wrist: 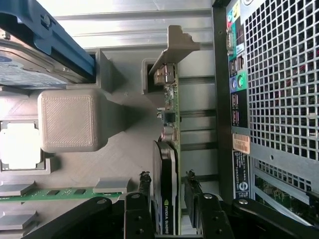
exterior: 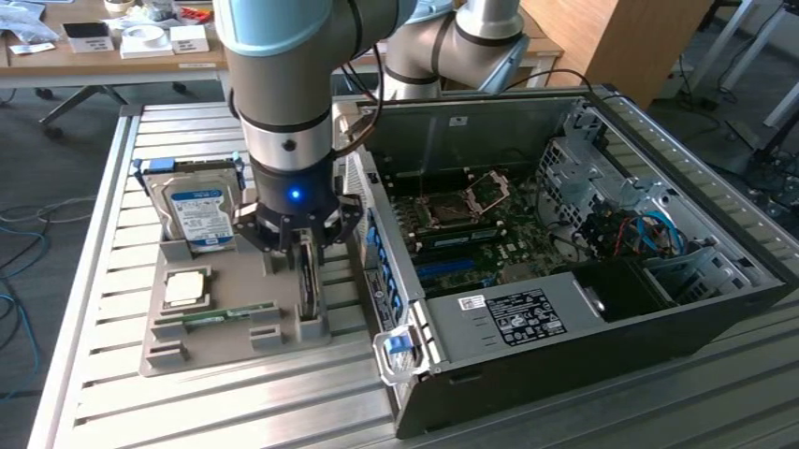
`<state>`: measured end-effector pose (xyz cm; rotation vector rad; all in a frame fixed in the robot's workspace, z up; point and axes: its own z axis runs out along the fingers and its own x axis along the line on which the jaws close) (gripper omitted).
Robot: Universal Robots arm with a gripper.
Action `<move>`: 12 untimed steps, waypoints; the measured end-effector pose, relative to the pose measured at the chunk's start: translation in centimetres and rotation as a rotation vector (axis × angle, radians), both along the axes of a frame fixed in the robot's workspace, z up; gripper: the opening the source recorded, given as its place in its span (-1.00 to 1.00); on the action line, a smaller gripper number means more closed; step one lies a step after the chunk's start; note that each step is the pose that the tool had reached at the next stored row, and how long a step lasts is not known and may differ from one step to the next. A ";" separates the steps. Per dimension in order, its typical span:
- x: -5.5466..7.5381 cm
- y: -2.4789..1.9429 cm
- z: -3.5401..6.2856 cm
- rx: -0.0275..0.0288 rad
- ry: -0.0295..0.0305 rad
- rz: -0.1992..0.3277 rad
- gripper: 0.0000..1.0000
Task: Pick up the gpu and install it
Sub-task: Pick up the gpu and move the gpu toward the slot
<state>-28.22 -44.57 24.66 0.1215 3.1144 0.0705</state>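
Gripper [wrist: 167,176] straddles the one upright gpu [wrist: 171,104], jaws slightly apart, slim gaps both sides; case [wrist: 279,74] close beside.

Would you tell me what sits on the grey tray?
Hard drive, CPU, RAM stick, and the gpu on edge between the gripper's fingers; its lower edge is hidden in the tray.

My tool [wrist: 167,175] straddles the gpu [wrist: 170,124] with slim gaps; computer case [wrist: 279,74] crowds one flank, holder block [wrist: 70,119] and hard drive [wrist: 30,59] the other.
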 end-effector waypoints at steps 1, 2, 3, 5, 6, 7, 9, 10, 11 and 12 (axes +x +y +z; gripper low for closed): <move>0.0 0.00 -0.13 0.0000 0.0000 0.000 -0.17; 0.0 0.00 -0.29 0.0000 0.0000 0.000 -0.17; 0.0 0.00 -0.45 -0.0001 0.0000 0.000 -0.17; 0.0 0.00 -0.77 0.0000 0.0000 0.000 -0.17; 0.0 0.00 -0.88 0.0000 0.0000 0.000 -0.17; 0.0 0.00 -0.93 -0.0001 0.0000 0.000 -0.17; 0.0 0.00 -0.99 -0.0001 0.0000 0.000 -0.17; 0.0 0.01 -1.10 0.0001 -0.0001 0.000 -0.17; 0.0 0.01 -1.24 0.0001 -0.0001 0.000 -0.17; 0.0 0.00 -1.31 0.0000 0.0000 0.000 -0.17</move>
